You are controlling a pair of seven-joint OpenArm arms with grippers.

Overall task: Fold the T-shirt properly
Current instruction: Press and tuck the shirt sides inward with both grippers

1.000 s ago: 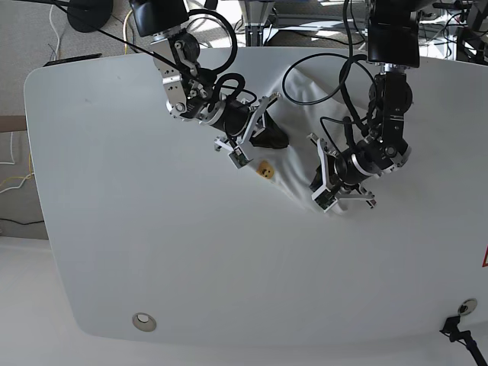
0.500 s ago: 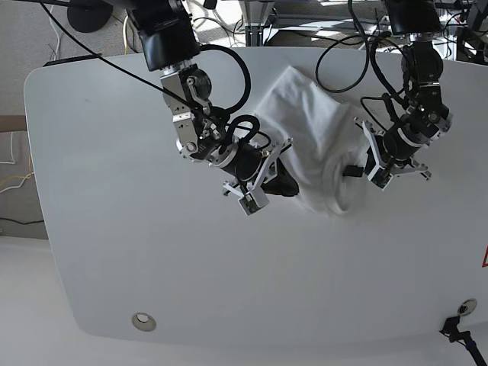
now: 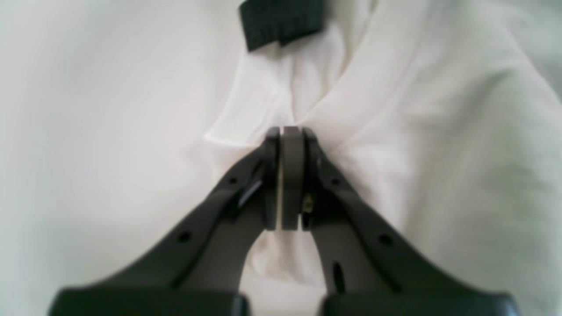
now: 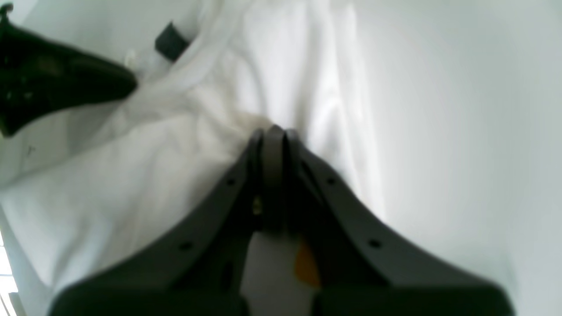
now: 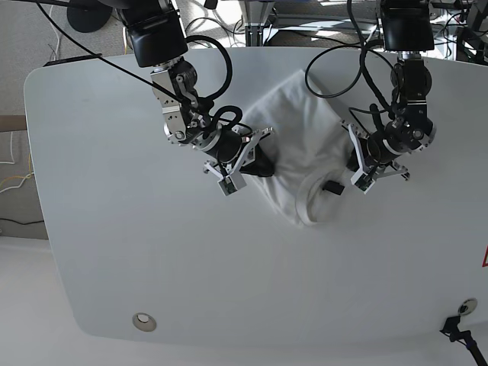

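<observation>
The white T-shirt [image 5: 301,149] hangs spread above the white worktop [image 5: 114,229] between the 2 arms. The left gripper [image 3: 287,131] has its fingers clenched on fabric near the collar; the black neck label [image 3: 281,19] shows just beyond. The right gripper [image 4: 272,131] pinches the opposite edge.

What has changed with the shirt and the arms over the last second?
Both arms swung the T-shirt out: a second ago it lay bunched between them, and now it hangs spread, collar and black label toward the near edge. The right gripper dipped nearer, then drew back; the left gripper moved outward. Both stayed shut on the T-shirt throughout. The table is unchanged.
</observation>
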